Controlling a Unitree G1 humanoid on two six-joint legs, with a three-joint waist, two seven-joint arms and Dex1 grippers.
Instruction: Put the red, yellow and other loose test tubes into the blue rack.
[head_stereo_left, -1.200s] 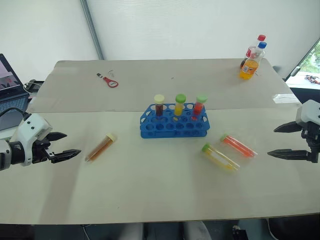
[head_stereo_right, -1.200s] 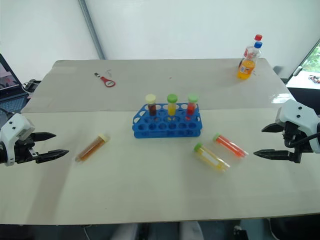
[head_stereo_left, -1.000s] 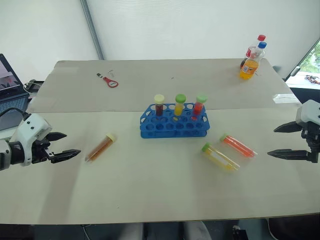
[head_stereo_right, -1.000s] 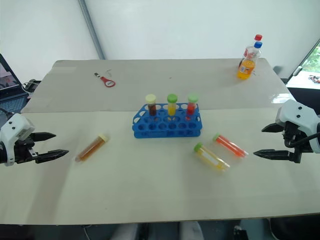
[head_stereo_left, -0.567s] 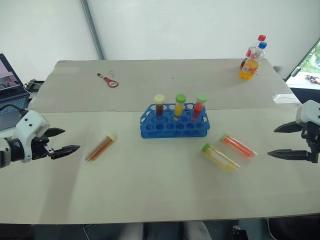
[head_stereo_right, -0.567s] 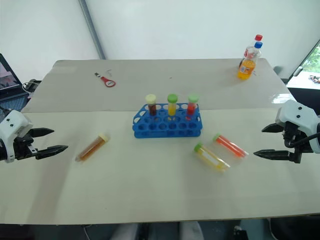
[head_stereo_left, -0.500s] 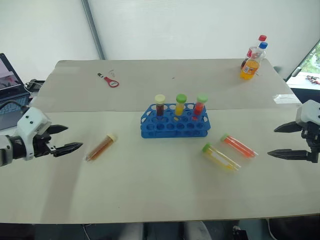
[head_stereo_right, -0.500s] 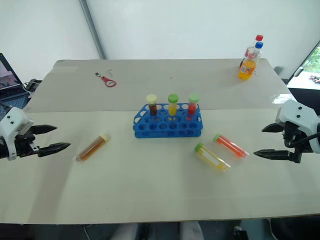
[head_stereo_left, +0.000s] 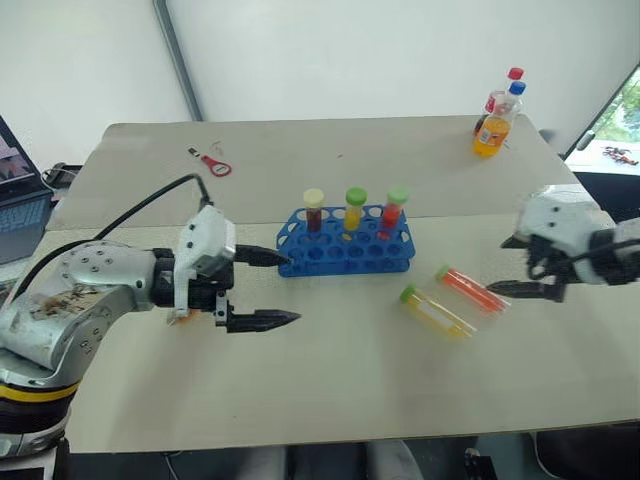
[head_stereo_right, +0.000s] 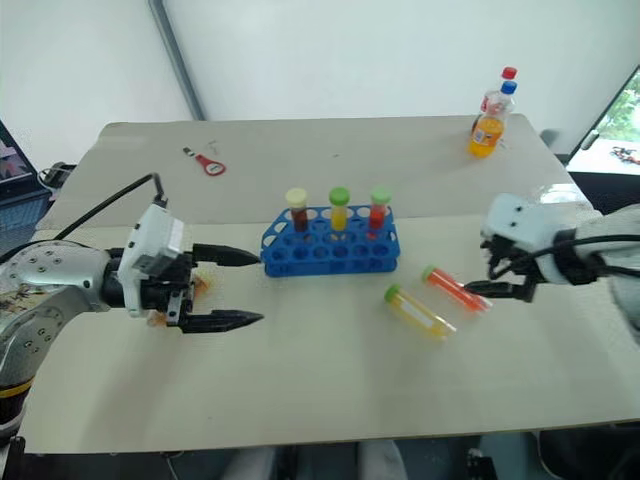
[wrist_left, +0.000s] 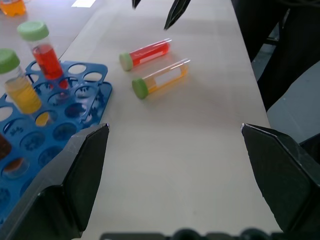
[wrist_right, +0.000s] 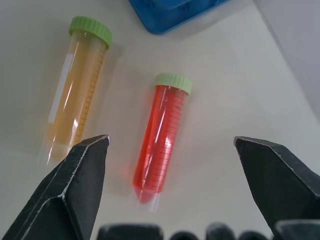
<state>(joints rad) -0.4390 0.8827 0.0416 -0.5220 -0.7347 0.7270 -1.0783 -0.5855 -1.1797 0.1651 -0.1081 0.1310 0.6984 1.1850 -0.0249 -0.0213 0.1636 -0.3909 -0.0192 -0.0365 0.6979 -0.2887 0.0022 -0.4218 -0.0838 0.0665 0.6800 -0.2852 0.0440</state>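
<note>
Your red-liquid clear plastic tube with a green cap (wrist_right: 165, 137) and its yellow-liquid, green-capped twin (wrist_right: 77, 87) lie flat right of the bright blue plastic rack (head_stereo_left: 345, 245), caps toward it. Both carry printed scale lines, unreadable. Bare cream tabletop (head_stereo_left: 350, 370) surrounds them. Your right gripper (head_stereo_left: 520, 270) hangs wide open, empty, over the red tube; your left gripper (head_stereo_left: 270, 290), open and empty, sits left of the rack.
</note>
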